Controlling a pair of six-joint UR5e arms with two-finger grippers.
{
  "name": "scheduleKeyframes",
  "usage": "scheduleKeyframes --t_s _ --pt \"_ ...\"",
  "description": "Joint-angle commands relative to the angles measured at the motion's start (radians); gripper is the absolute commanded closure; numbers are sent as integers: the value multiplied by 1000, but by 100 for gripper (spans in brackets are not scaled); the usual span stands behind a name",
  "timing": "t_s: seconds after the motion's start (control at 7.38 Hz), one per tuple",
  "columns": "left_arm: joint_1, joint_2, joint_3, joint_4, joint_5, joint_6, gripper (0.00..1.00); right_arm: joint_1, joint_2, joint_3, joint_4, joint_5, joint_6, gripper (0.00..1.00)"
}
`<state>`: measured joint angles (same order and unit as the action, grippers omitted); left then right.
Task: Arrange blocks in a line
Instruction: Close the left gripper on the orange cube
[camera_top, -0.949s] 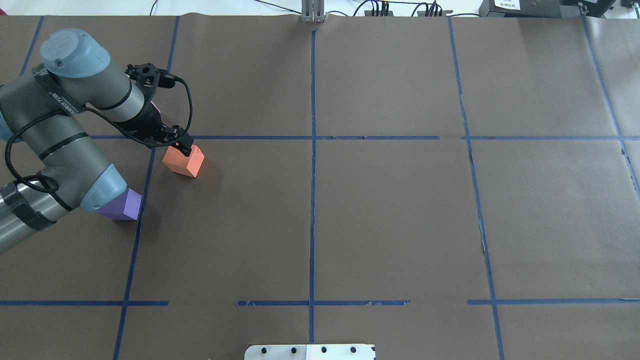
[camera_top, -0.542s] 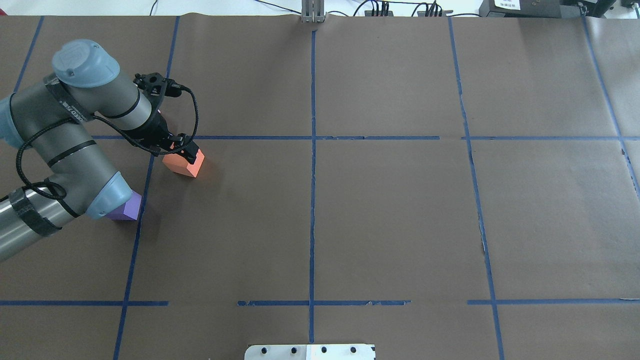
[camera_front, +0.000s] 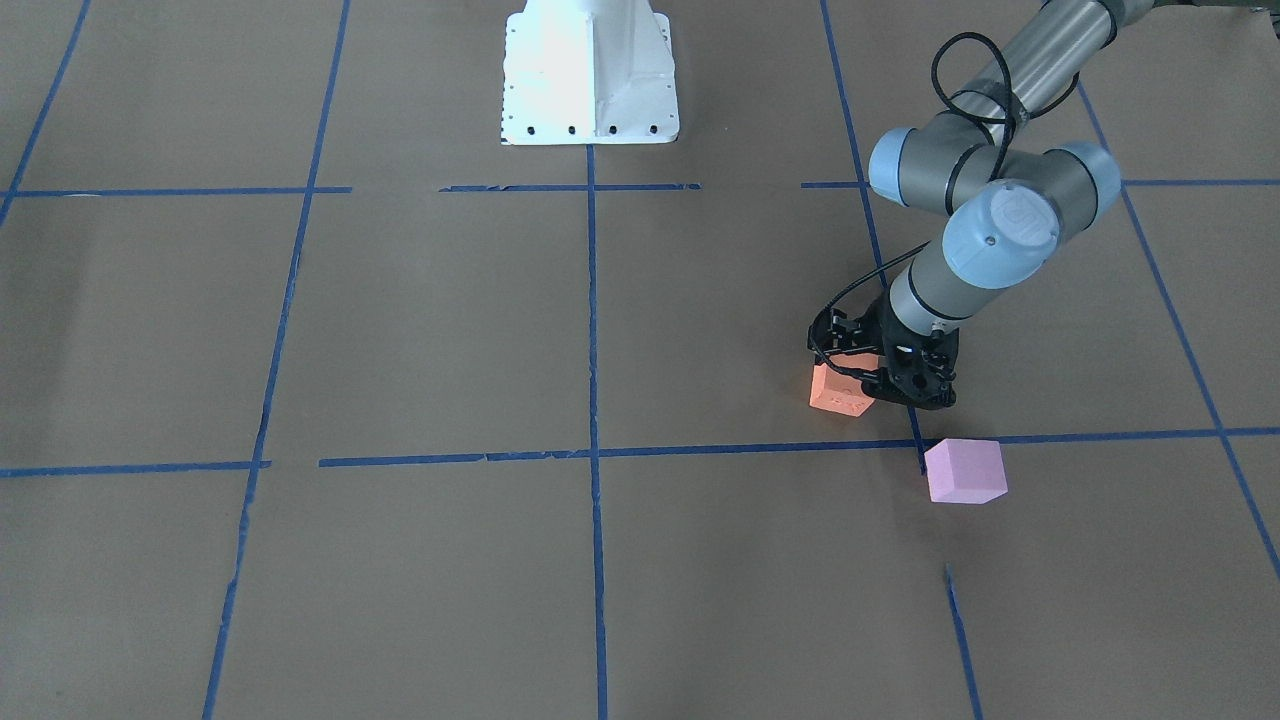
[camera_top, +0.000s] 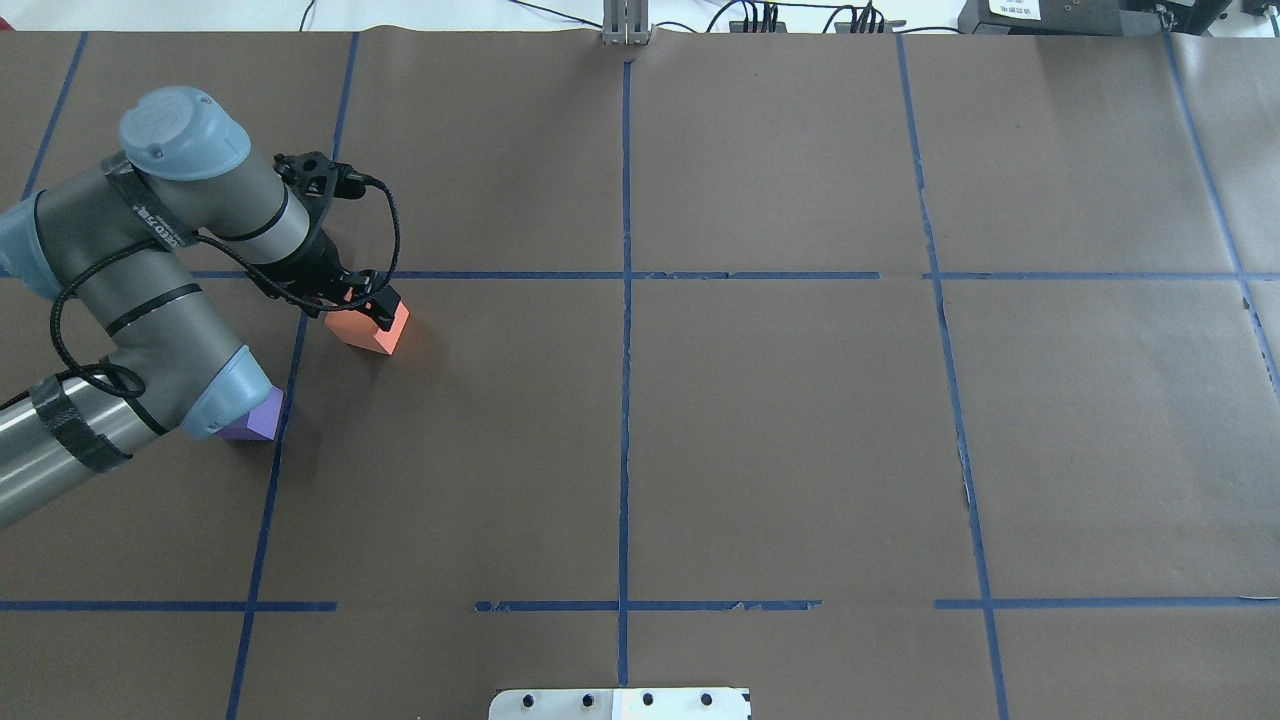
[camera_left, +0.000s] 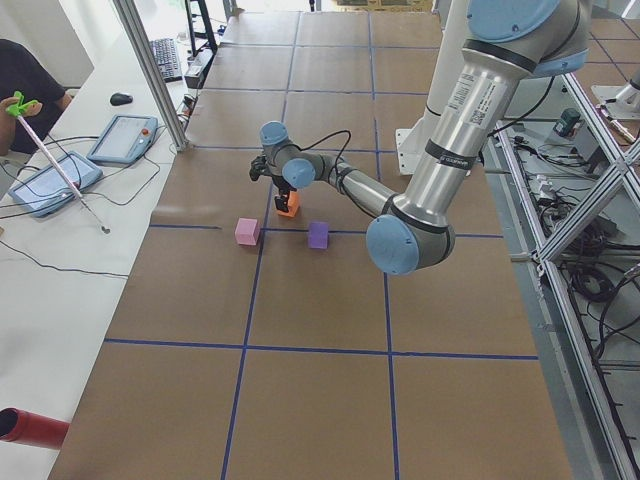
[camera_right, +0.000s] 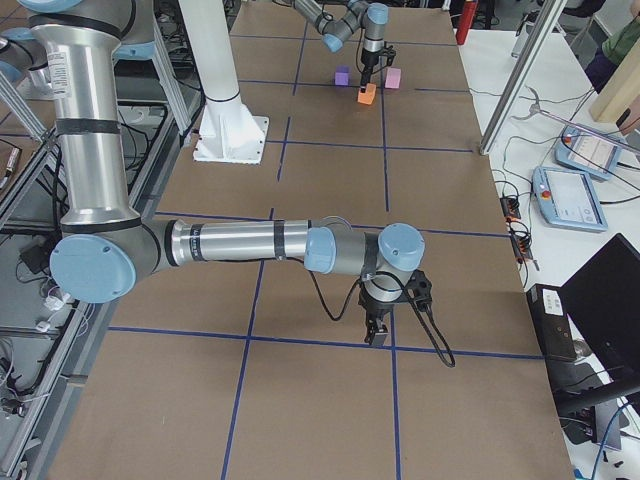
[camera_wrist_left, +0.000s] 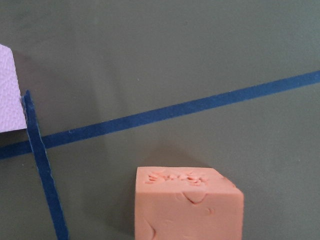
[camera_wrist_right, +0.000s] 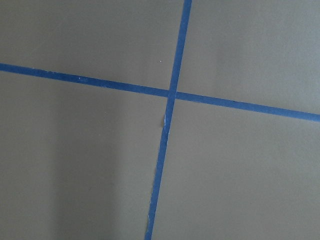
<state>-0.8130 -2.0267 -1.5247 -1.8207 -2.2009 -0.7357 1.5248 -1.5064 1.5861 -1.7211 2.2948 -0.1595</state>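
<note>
Table (camera_top: 800, 450) brown-papered; left claw (camera_top: 378, 308) at orange cube (camera_top: 370, 332), can't tell if spread or pinching. Risk: off-centre grip twists orange cube, nudges pink cube (camera_front: 963, 470) nearby.

surface: table (camera_top: 780, 450) under brown paper | markings: blue tape lines (camera_top: 625, 400) forming a grid | fixture: white base plate (camera_front: 590, 70) at the robot's edge, centre | blocks, all on the robot's left part, none touching: orange block (camera_top: 385, 335); purple block (camera_top: 255, 425) nearer the robot; pink block (camera_front: 963, 470) across a tape line
</note>
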Motion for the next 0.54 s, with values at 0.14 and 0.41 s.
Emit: scheduleKeyframes --t_s 0.14,0.41 --pt "5 -15 26 -2 0 -11 1 0 0 0 0 0 0 0" --pt "6 -18 47 -17 0 -11 1 0 0 0 0 0 0 0"
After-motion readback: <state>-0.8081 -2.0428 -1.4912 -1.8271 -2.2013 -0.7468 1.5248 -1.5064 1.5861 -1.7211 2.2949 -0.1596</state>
